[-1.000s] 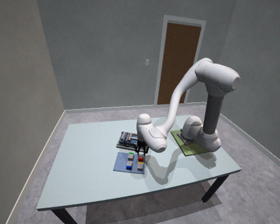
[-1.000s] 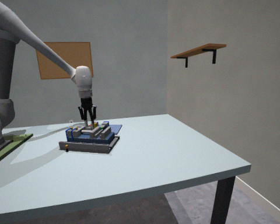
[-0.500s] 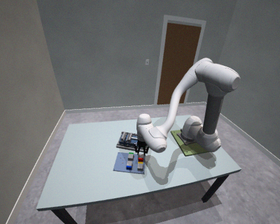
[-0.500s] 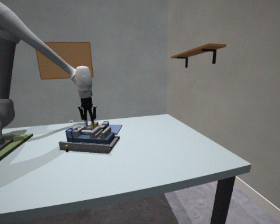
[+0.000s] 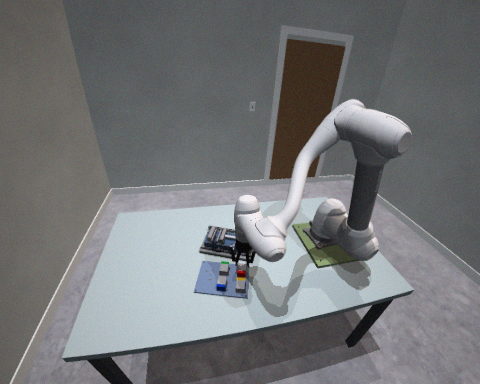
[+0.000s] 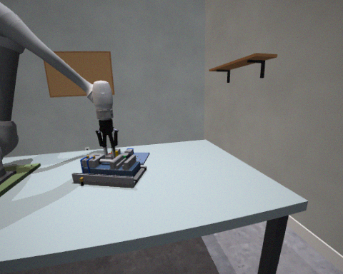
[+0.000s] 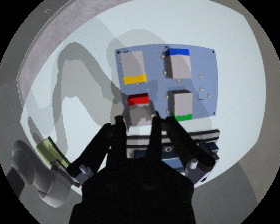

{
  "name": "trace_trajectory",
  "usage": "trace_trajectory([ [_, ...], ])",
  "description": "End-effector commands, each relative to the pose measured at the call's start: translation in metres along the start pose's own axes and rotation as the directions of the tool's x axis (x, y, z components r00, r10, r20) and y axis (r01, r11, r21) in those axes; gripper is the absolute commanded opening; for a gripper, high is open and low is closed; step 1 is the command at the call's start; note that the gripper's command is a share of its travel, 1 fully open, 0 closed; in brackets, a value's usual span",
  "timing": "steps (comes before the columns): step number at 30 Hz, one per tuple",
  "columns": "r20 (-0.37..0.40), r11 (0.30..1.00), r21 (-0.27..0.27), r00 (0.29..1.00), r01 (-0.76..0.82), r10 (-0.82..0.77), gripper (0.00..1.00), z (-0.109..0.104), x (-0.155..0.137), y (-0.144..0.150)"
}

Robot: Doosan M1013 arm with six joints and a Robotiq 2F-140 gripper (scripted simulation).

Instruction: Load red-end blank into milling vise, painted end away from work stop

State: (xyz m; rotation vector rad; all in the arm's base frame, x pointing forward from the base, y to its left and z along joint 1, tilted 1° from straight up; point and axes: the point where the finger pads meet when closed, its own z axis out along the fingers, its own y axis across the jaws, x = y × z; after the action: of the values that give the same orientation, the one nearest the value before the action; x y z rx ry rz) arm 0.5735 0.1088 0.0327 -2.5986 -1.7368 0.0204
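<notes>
- Red blank (image 5: 241,273) (image 6: 109,153) (image 7: 140,106): between my fingertips, on or just over the infeed plate (image 5: 206,281) (image 6: 143,157) (image 7: 206,65); I can't tell which.
- My gripper (image 5: 243,262) (image 6: 109,155) (image 7: 140,109) is closed on its grey sides, I judge to leave the ends free for the stop.
- Its red end points away from the vise (image 5: 223,244) (image 6: 110,169) (image 7: 172,163) beside me, so I'd expect a half turn before seating.

Your smooth, glossy white robot arm (image 5: 298,170) (image 6: 53,58) has rounded, bulbous joint housings with thin dark seams, and one straight, dark grey cylindrical link (image 5: 367,192) (image 6: 4,82). At its end, you have a matte black two-finger gripper (image 5: 243,254) (image 6: 109,151) (image 7: 140,109) with slim, angular linkages and small light grey parts beside them.
</notes>
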Motion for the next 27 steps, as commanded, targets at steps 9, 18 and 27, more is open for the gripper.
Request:
trace_trajectory([
  [9, 0.0, 1.0, 0.0, 1.0, 0.0, 0.0, 0.0, 0.0, 0.0, 0.0],
  [18, 0.0, 1.0, 0.0, 1.0, 0.0, 0.0, 0.0, -0.016, 0.0, 0.0],
  [27, 0.0, 1.0, 0.0, 1.0, 0.0, 0.0, 0.0, -0.03, 0.0, 0.0],
])
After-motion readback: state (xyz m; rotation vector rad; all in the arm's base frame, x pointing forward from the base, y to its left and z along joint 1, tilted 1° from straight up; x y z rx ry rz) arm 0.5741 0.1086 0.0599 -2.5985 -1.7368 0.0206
